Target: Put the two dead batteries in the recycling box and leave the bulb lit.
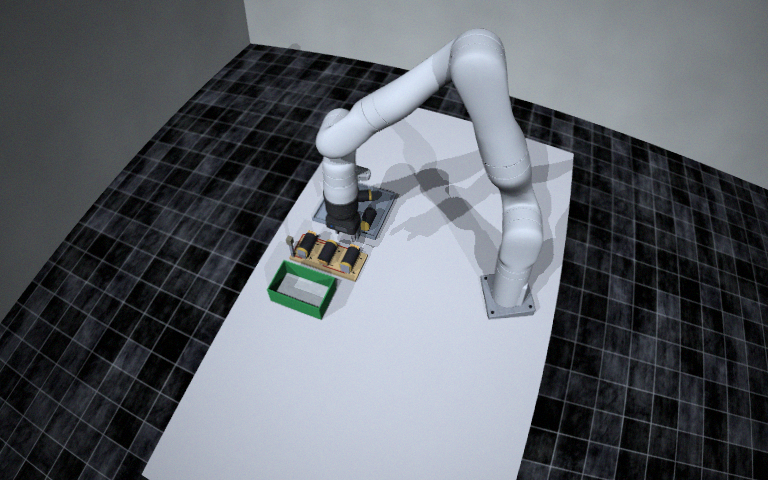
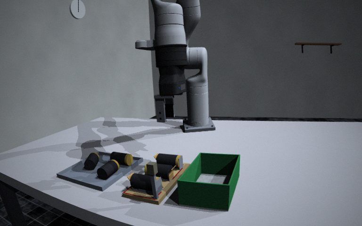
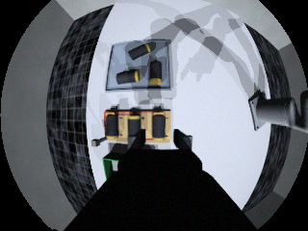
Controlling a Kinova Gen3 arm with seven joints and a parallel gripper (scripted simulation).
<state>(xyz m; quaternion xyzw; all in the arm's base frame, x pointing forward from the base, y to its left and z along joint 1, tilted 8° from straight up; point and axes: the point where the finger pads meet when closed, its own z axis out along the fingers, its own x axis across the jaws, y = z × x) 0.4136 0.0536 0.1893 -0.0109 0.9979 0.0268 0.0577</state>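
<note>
In the exterior view, on the left part of the white table (image 2: pixel 280 159), a flat grey tray (image 2: pixel 79 178) lies near the front edge. Three loose batteries lie on their sides on it: one at the left (image 2: pixel 91 161), one at the back (image 2: pixel 121 157) with its yellow end turned to the right, and one at the front (image 2: pixel 107 169).

Just to the right of the tray is the wooden battery holder (image 2: pixel 162 193), with red lines on its board. Three more batteries sit in it side by side: the front one (image 2: pixel 140 181), the middle one (image 2: pixel 162 170) and the back one (image 2: pixel 168 158). A small grey block (image 2: pixel 152 168) stands at the near side of the holder. Whether a bulb is lit I cannot tell from these views.

Above and behind the holder, the gripper (image 2: pixel 165 111) hangs high over the table and points straight down. Its fingers (image 2: pixel 160 111) are spread wide and there is nothing between them. In the top view the gripper (image 1: pixel 343 229) is over the border between the tray (image 1: pixel 387 199) and the holder (image 1: pixel 356 272).

Further to the right, the green recycling box (image 2: pixel 204 193) stands upright on the table, very close to the holder. Inside it only its grey bottom is visible. The base of the arm (image 2: pixel 210 127) stands at the far side of the table.
</note>
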